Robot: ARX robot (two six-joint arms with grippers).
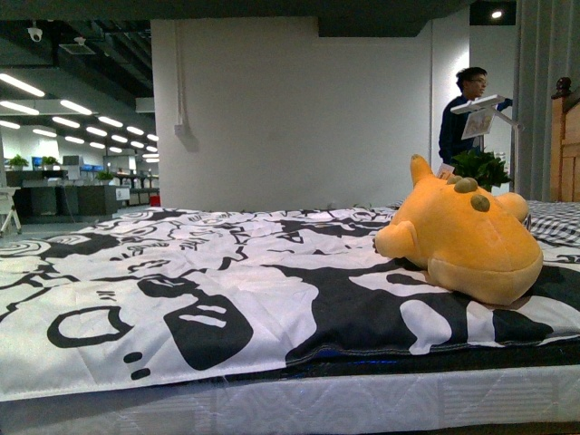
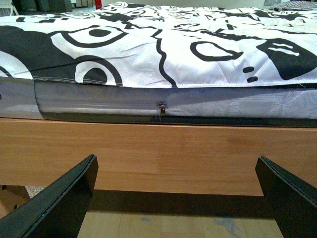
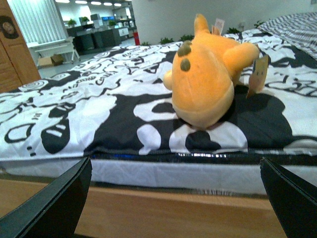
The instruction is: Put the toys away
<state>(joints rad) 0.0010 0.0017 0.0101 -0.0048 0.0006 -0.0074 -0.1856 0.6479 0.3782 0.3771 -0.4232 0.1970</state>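
Gaping wide and empty, left gripper (image 2: 176,159) and right gripper (image 3: 174,163) face the bed (image 2: 158,158); pickup not yet begun, the right likely must rise toward the orange plush toy (image 1: 462,240).

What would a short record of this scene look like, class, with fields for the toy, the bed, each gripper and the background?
Toy: orange plush toy, lying on the bed, right of centre in the front view, near the front edge
Bed: black-and-white bed cover over a wooden bed frame
Left gripper: open, empty, low in front of the frame
Right gripper: open, empty, facing the toy
Background: person standing behind a plant
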